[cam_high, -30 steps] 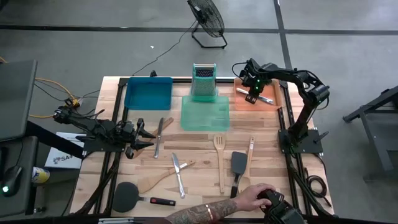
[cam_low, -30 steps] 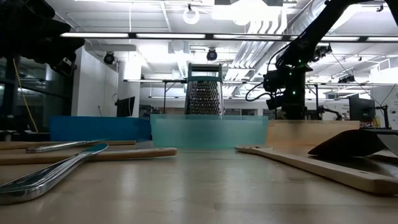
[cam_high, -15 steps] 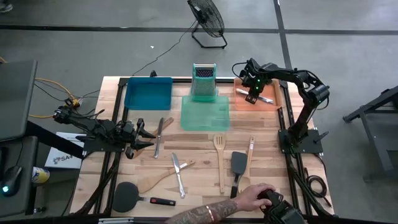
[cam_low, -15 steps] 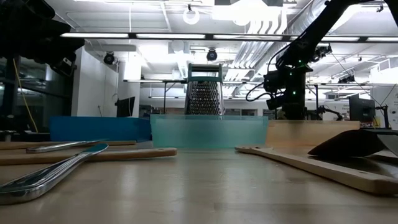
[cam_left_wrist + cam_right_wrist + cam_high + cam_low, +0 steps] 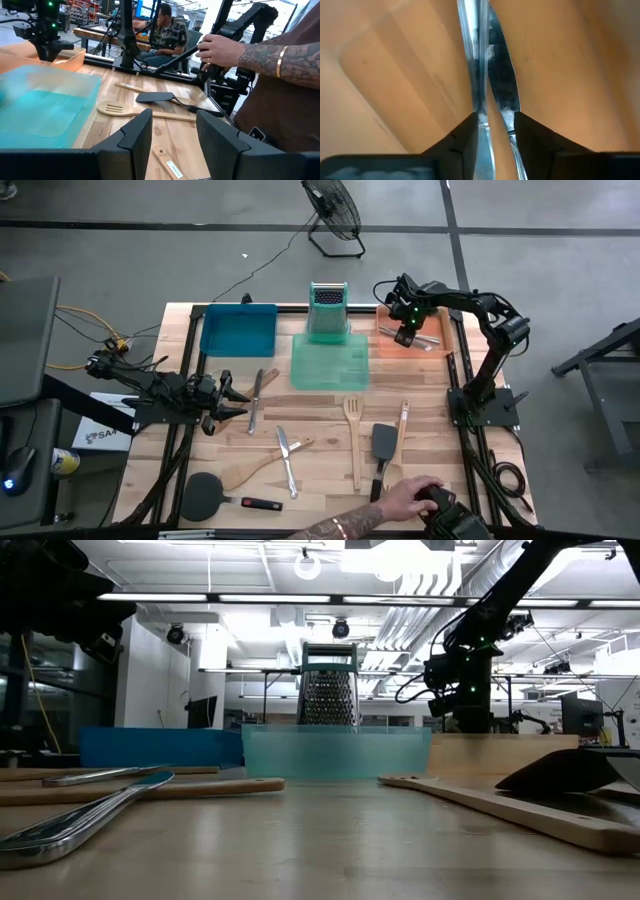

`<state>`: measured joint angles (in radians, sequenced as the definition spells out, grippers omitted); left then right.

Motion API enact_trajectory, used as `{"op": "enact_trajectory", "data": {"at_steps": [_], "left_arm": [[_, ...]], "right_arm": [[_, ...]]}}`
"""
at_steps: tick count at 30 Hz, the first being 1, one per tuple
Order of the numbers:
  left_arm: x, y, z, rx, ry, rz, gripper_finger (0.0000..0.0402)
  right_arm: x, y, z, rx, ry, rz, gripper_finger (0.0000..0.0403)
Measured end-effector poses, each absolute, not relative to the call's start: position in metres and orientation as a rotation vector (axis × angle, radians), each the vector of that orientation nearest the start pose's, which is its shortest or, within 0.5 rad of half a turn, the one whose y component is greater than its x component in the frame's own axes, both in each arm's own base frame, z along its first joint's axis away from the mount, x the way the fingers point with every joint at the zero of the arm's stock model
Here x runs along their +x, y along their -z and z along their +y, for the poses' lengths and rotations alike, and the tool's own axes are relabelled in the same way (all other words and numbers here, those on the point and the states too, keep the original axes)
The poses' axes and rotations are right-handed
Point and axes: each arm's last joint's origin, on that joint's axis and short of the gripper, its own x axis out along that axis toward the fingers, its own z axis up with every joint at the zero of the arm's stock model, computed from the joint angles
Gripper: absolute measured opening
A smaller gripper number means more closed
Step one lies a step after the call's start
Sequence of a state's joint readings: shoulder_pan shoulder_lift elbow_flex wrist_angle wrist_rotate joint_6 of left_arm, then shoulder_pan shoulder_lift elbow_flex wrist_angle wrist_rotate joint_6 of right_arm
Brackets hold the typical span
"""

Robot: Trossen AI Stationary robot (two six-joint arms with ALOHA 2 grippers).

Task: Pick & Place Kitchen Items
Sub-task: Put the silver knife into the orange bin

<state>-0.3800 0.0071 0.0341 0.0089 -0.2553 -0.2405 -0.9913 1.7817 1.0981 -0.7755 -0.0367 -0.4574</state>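
At the near edge of the tabletop a person's hand rests on a dark device. Just beyond lie the loose utensils. Two black spatulas: one with a red-tipped handle lying crosswise near the left corner, one lengthwise on the right. Four pale wooden pieces: a spoon lying diagonally, a slotted spatula with its head toward the far side, a long wooden handle beside the right black spatula, and another under the silver piece nearer the left gripper. Two silver metal pieces lie roughly lengthwise in the middle-left: one crossing the wooden spoon and one nearer the left gripper, which waits at the left edge with its jaws apart.

Farther back stand three trays: blue, green, orange. One box grater stands upright at the green tray's far end.

The right gripper is low over the orange tray. The right wrist view shows two silver knives lying side by side on the tray floor, running straight away from the jaws, which stand apart around their near ends.
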Motion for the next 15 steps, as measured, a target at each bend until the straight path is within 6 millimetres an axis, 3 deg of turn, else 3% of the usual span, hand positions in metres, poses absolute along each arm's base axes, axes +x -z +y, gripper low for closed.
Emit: {"op": "enact_trajectory", "data": {"at_steps": [5, 10, 15], "left_arm": [[0.091, -0.175, -0.028, -0.252, 0.128, -0.019, 0.0152], [0.091, -0.175, -0.028, -0.251, 0.128, -0.019, 0.0152], [0.091, -0.175, -0.028, -0.252, 0.128, -0.019, 0.0152]], "right_arm": [[0.172, -0.166, -0.26, 0.398, 0.496, 1.389, 0.0146], [0.168, -0.192, -0.254, 0.382, 0.539, 1.313, 0.015], [0.167, -0.22, -0.242, 0.369, 0.472, 1.162, 0.0147]]}}
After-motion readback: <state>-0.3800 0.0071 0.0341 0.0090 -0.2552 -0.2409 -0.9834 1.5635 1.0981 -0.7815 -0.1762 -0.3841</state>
